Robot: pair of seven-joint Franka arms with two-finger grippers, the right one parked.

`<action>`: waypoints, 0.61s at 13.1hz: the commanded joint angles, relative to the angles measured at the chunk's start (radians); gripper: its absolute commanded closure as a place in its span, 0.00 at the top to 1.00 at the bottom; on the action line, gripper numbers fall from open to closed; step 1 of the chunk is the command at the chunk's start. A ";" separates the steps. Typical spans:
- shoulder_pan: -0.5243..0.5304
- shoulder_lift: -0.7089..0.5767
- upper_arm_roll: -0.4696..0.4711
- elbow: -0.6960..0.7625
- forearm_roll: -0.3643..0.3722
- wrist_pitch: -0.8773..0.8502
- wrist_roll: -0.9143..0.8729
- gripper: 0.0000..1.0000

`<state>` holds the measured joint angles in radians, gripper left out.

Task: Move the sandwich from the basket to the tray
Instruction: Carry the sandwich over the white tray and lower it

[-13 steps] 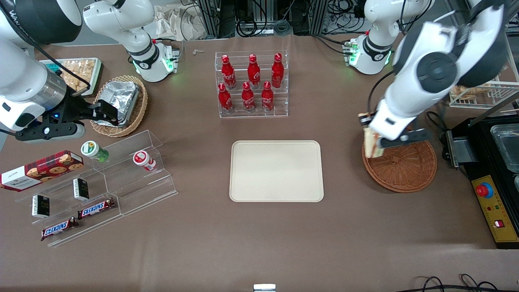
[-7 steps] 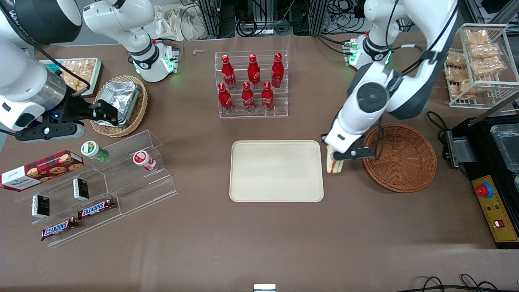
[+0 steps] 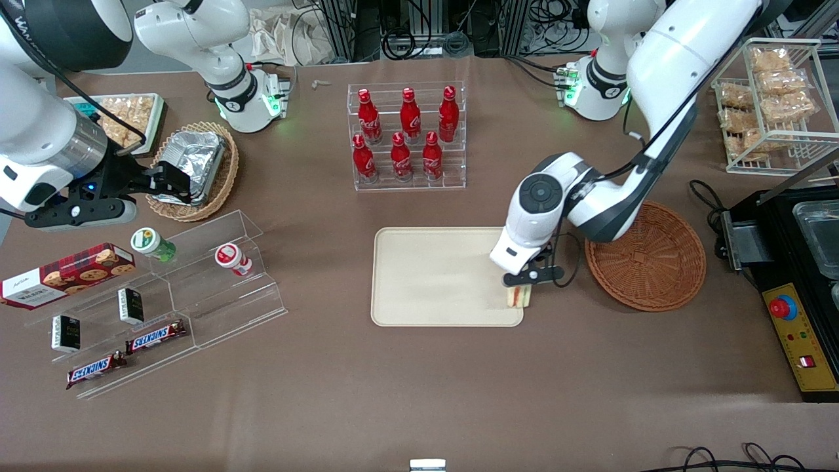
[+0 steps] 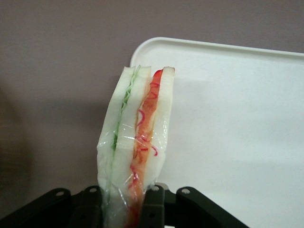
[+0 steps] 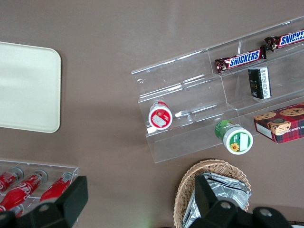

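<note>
Sandwich [image 3: 519,297] is held by the gripper [image 3: 522,286], with the jaws pinched on its wide end. In the wrist view the sandwich [image 4: 135,147] is seen wrapped in clear film, with green and red filling, and a black finger is pressed on each side of it. It is held over the corner of the cream tray [image 3: 432,275] — the corner nearest the front camera, toward the working arm's end of the table. Whether it is touching the tray cannot be told.

The brown wicker basket [image 3: 655,262] is seen at about 3 o'clock from the tray in the front view. Nothing is left in it.

The carrying step looks nearly done, and the putting-down step is in hand. The sandwich is hung right by the tray's rim — partly over bare table, it seems. For the next move, it should be brought a little more toward the tray's middle, lowered until it is resting there, and then the jaws should be opened.
</note>
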<state>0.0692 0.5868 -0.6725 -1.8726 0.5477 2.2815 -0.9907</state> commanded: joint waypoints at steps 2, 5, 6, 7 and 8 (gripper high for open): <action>-0.038 0.067 0.002 0.069 0.046 -0.008 -0.036 0.00; -0.049 0.099 0.005 0.069 0.099 0.001 -0.051 0.01; -0.049 0.103 0.005 0.069 0.101 0.007 -0.062 0.32; -0.051 0.105 0.005 0.069 0.103 0.007 -0.065 0.93; -0.049 0.104 0.005 0.067 0.103 0.006 -0.066 1.00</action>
<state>0.0315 0.6761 -0.6720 -1.8282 0.6210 2.2817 -1.0139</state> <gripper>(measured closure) 0.626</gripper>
